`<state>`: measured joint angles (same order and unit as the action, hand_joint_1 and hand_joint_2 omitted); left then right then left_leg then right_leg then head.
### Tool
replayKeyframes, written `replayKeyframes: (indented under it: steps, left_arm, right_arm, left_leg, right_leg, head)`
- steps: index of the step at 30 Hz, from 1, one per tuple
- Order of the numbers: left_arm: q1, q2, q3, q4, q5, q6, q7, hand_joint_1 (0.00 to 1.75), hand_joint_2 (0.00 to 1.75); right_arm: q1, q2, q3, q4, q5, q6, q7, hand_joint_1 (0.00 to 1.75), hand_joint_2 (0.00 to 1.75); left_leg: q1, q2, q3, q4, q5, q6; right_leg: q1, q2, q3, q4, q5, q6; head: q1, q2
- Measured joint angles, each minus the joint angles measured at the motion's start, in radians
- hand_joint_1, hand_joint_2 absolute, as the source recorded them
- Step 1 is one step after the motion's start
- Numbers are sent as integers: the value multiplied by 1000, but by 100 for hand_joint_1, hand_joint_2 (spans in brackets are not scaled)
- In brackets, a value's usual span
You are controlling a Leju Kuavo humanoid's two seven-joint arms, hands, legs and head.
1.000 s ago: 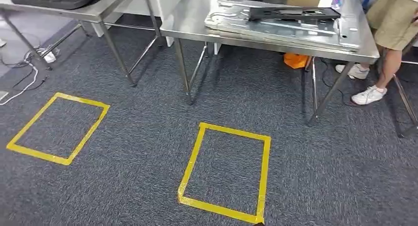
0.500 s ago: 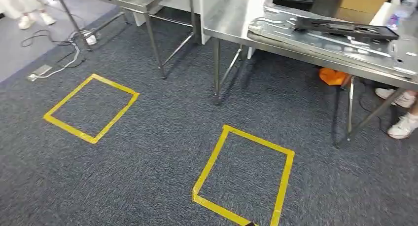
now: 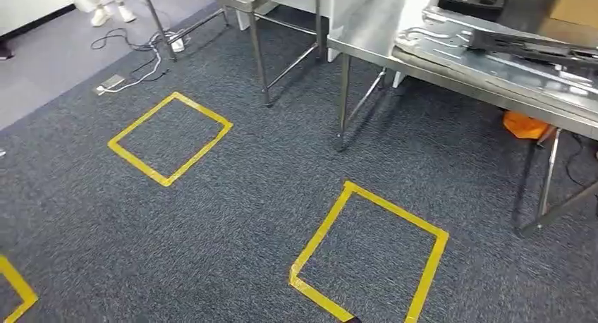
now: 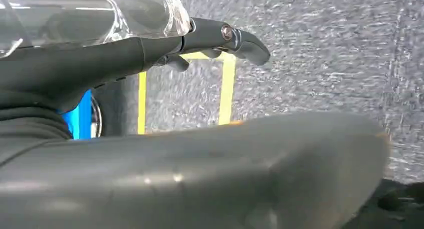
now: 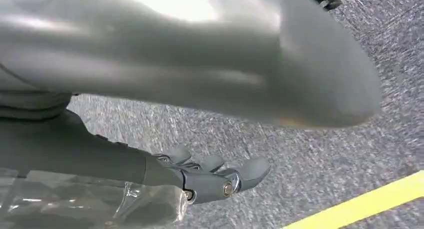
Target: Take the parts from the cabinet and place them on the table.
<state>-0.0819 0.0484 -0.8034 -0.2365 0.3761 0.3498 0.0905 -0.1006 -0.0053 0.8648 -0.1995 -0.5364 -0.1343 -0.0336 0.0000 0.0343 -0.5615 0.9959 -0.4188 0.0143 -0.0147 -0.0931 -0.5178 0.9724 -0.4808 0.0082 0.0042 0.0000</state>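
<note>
Flat metal parts lie on the steel desk, upper right. The camera has panned left since earlier; a third yellow tape square appears. Left hand and right hand: released, grasping nothing.

Camera has panned left: whole scene slid toward 3 o'clock, nothing itself moved. Surface with the metal parts now sits at 2 o'clock, person's legs and white shoes gone from frame. New at 7 o'clock: corner of a third yellow tape square; floor cables at 11 o'clock.
</note>
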Motion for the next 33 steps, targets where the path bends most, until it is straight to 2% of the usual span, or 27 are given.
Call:
replayKeyframes:
  steps: [1, 5, 6, 7, 8, 10, 11, 12, 13, 14, 15, 16, 17, 18, 20, 21, 22, 23, 25, 26, 27, 28, 29, 30, 31, 32, 33]
  left_arm:
    - [-4, 2, 2, 0, 2, 3, -8, 0, 0]
    - [-2, 9, 3, 0, -10, 18, -41, 0, 0]
    - [-1, 9, 3, 0, -14, 23, -46, 0, 0]
    - [-5, 9, 3, 0, -17, 26, -48, 0, 0]
    - [-12, 9, 3, 0, -20, 25, -48, 0, 0]
    - [-17, 8, 3, 0, -24, 21, -39, 0, 0]
    - [-15, 8, 3, 0, -26, 17, -33, 0, 0]
    - [-10, 8, 3, 0, -26, 16, -29, 0, 0]
    - [-6, 8, 3, 0, -25, 13, -28, 0, 0]
    - [-4, 8, 2, 0, -24, 13, -28, 0, 0]
    - [-3, 6, 2, 0, -24, 11, -24, 0, 0]
    - [-3, 6, 2, 0, -23, 8, -18, 0, 0]
    - [-5, 7, 2, 0, -21, 4, -7, 0, 0]
    - [-4, 7, 2, 0, -18, 0, 1, 0, 0]
    - [4, 6, 2, 0, -14, -4, 14, 0, 0]
    - [6, 6, 1, 0, -14, -5, 16, 0, 0]
    - [6, 5, 0, 0, -14, -6, 16, 0, 0]
    - [-1, 5, 0, 0, -13, -6, 15, 0, 0]
    - [-5, 5, 0, 0, -10, -3, 4, 0, 0]
    - [-3, 5, 0, 0, -9, -1, -1, 0, 0]
    - [0, 5, -1, 0, -9, -1, -4, 0, 0]
    - [3, 5, -1, 0, -10, 0, -8, 0, 0]
    - [3, 5, -2, 0, -10, 2, -11, 0, 0]
    - [1, 5, -2, 0, -13, 2, -12, 0, 0]
    - [-2, 5, -3, 0, -15, 2, -12, 0, 0]
    - [-5, 5, -5, 0, -16, 2, -12, 0, 0]
    - [-5, 5, -5, 0, -16, 2, -12, 0, 0]
  right_arm:
    - [-1, 2, 0, 0, 0, 0, 0, 0, 0]
    - [-12, 17, 0, 0, -6, 0, 9, 0, 0]
    - [-12, 19, 0, 0, -6, 0, 10, 0, 0]
    - [-10, 21, 0, 0, -6, 0, 10, 0, 0]
    - [-7, 23, 0, 0, -6, 0, 10, 0, 0]
    - [4, 24, 0, 0, -10, 0, 13, 0, 0]
    - [9, 24, 0, 0, -11, 0, 15, 0, 0]
    - [11, 25, 0, 0, -11, 0, 15, 0, 0]
    - [11, 26, 0, 0, -12, 0, 15, 0, 0]
    - [11, 25, 0, 0, -12, 0, 15, 0, 0]
    - [11, 24, 0, 0, -13, 0, 15, 0, 0]
    - [12, 24, 0, 1, -14, 0, 16, 0, 0]
    - [11, 25, 0, 1, -16, 0, 17, 0, 0]
    - [12, 25, 0, 1, -18, 0, 21, 0, 0]
    - [11, 26, 0, 1, -18, 0, 24, 0, 0]
    - [9, 28, 0, 1, -18, 0, 24, 0, 0]
    - [9, 26, 0, 1, -18, 0, 24, 0, 0]
    - [10, 26, 0, 1, -18, -2, 24, 0, 0]
    - [15, 26, 0, 2, -18, -2, 25, 0, 0]
    - [16, 26, 0, 2, -18, -2, 26, 0, 0]
    - [16, 26, 0, 2, -18, -2, 26, 0, 0]
    - [15, 26, 0, 2, -18, -2, 26, 0, 0]
    - [15, 26, 0, 2, -18, -2, 25, 0, 0]
    - [14, 26, 0, 2, -18, -2, 25, 0, 0]
    - [14, 26, 0, 2, -18, -2, 24, 0, 0]
    - [14, 26, 0, 2, -18, -2, 24, 0, 0]
    - [14, 26, 0, 2, -18, -2, 24, 0, 0]
  left_leg:
    - [-12, 50, 17, -45, -6, 6]
    - [-18, -1, 11, -49, -1, 23]
    - [-5, -14, 24, -58, 7, 29]
    - [-3, -25, 24, -60, 8, 35]
    - [-2, -36, 24, -59, 10, 40]
    - [-3, -65, 24, -59, 9, 42]
    - [-3, -80, 25, -59, 9, 42]
    - [-3, -95, 27, -58, 8, 41]
    - [-2, -109, 28, -57, 8, 40]
    - [0, -124, 30, -56, 6, 38]
    - [2, -139, 31, -52, 3, 34]
    - [2, -150, 25, -47, -1, 28]
    - [-1, -164, 19, -39, -6, 20]
    - [1, -168, 17, -40, -5, 17]
    - [7, -188, 12, -45, -3, 4]
    - [7, -174, 11, -36, -8, 2]
    - [1, -113, -1, -7, -26, -5]
    - [3, -78, -36, 64, -66, -12]
    - [8, -54, -123, 236, -135, -21]
    - [10, -51, -151, 287, -144, -23]
    - [13, -48, -157, 290, -133, -25]
    - [15, -44, -135, 241, -99, -25]
    - [15, -36, -92, 154, -54, -23]
    - [12, -13, -41, 51, -8, -18]
    - [4, 42, -3, -20, 16, -7]
    - [-4, 47, -2, -33, 11, -4]
    - [-4, 33, -4, -32, 12, 1]
  right_leg:
    - [6, -10, 4, 1, -5, 6]
    - [6, -50, 16, -5, -12, 23]
    - [1, -15, 16, 4, -21, 31]
    - [1, 38, 3, 40, -45, 32]
    - [1, 66, -33, 114, -88, 32]
    - [1, 84, -114, 274, -151, 34]
    - [1, 85, -144, 320, -155, 35]
    - [1, 85, -146, 307, -131, 36]
    - [0, 86, -126, 249, -87, 35]
    - [-1, 92, -92, 165, -35, 35]
    - [-4, 117, -53, 74, 10, 34]
    - [-10, 177, -32, 16, 21, 33]
    - [-10, 173, -29, 10, 17, 31]
    - [-6, 162, -29, 10, 17, 28]
    - [0, 140, -27, 10, 17, 13]
    - [-7, 126, -27, 5, 21, 7]
    - [-7, 117, -24, 5, 19, 4]
    - [-6, 102, -22, 5, 16, -1]
    - [-4, 71, -20, 5, 12, -5]
    - [-4, 58, -18, 5, 9, -5]
    - [-4, 47, -15, 5, 7, -5]
    - [-4, 36, -11, 5, 3, -3]
    - [-4, 23, -5, 5, -1, -1]
    - [-4, 12, 3, 5, -6, 3]
    - [-2, 3, 10, 4, -10, 7]
    - [5, -7, 15, 6, -17, 15]
    - [4, -13, 17, 5, -18, 18]
  head:
    - [0, 0]
    - [0, 0]
    - [1, 0]
    - [1, 0]
    - [5, 0]
    - [6, 0]
    - [6, 0]
    - [6, 0]
    - [6, 0]
    - [6, 0]
    - [6, 0]
    - [6, 0]
    - [5, 0]
    - [5, 0]
    - [5, 0]
    - [6, 0]
    - [3, 0]
    - [-2, 0]
    - [-2, 0]
    - [-3, 0]
    - [-3, 0]
    - [-3, 0]
    - [-3, 0]
    - [-3, 0]
    - [-3, 0]
    - [-3, 0]
    - [-2, 0]
